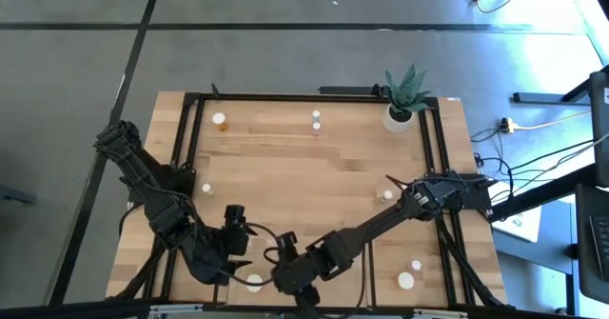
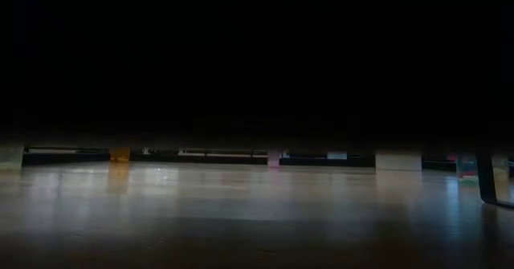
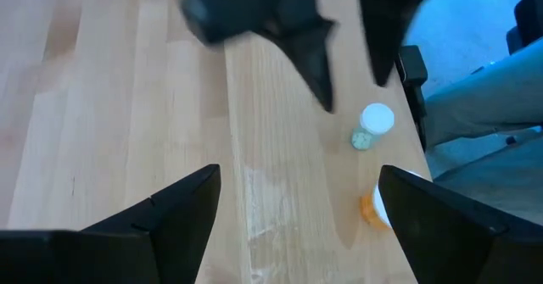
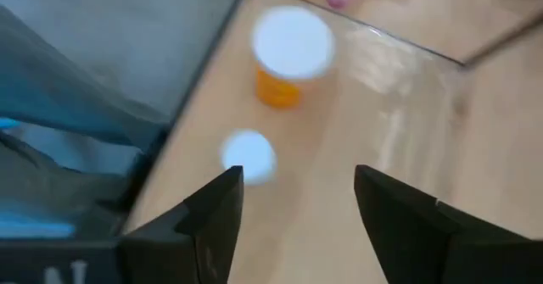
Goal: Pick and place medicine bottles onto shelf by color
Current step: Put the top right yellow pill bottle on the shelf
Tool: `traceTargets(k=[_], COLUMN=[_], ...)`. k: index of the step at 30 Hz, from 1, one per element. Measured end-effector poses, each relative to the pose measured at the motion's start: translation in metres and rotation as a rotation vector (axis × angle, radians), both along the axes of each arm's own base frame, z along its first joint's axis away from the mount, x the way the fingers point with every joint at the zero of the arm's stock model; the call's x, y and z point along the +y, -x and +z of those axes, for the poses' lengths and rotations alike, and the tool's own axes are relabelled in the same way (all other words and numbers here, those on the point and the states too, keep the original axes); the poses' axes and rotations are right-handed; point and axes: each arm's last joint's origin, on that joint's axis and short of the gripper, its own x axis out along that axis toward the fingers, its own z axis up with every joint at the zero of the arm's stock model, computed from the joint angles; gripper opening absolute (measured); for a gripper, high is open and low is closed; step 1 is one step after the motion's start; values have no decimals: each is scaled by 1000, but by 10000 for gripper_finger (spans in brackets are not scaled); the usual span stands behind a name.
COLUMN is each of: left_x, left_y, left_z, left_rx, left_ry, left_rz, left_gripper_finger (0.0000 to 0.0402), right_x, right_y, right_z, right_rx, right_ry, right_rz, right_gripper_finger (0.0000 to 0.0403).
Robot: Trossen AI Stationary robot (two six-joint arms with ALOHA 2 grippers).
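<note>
- Light-wood surface (image 1: 314, 176), seen from above, carries seven white-capped medicine bottles (image 1: 220, 120): two along the far edge, one left, one right, three near the front, plus one potted plant (image 1: 403, 98).
- Left pincer (image 1: 238, 248) and right pincer (image 1: 297, 279) both hang open near the front edge, empty.
- Wrist views reveal an amber bottle (image 4: 288, 59) and a greenish one (image 3: 373, 125).
- Low view is mostly dark.
</note>
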Motion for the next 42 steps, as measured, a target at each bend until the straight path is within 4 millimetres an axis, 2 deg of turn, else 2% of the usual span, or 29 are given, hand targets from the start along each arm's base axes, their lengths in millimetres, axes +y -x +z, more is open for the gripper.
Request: traceTargets(k=[5,10,14,20,25,33,42], left_x=[0,1,1,1,-5,-17,-7], left_y=[0,1,1,9,19,33,33], left_z=[0,-1,-1,-5,-6,-6,-9], left_rx=[3,7,17,81,107,102,102], left_ry=[-3,-4,4,25,27,36,-66], left_rz=[0,3,21,48,43,10,65], left_gripper_finger=[315,315,315,315,315,315,315], right_x=[-12,-22,-30,-43,-44,-42,-78], right_y=[15,34,52,86,107,120,104], right_z=[24,56,81,106,116,115,112], right_rx=[6,-9,-32,-25,-19,15,53], right_ry=[56,71,106,218,256,299,363], right_rz=[-90,-106,-146,-291,-369,-366,-455], right_gripper_finger=[226,226,226,226,226,226,226])
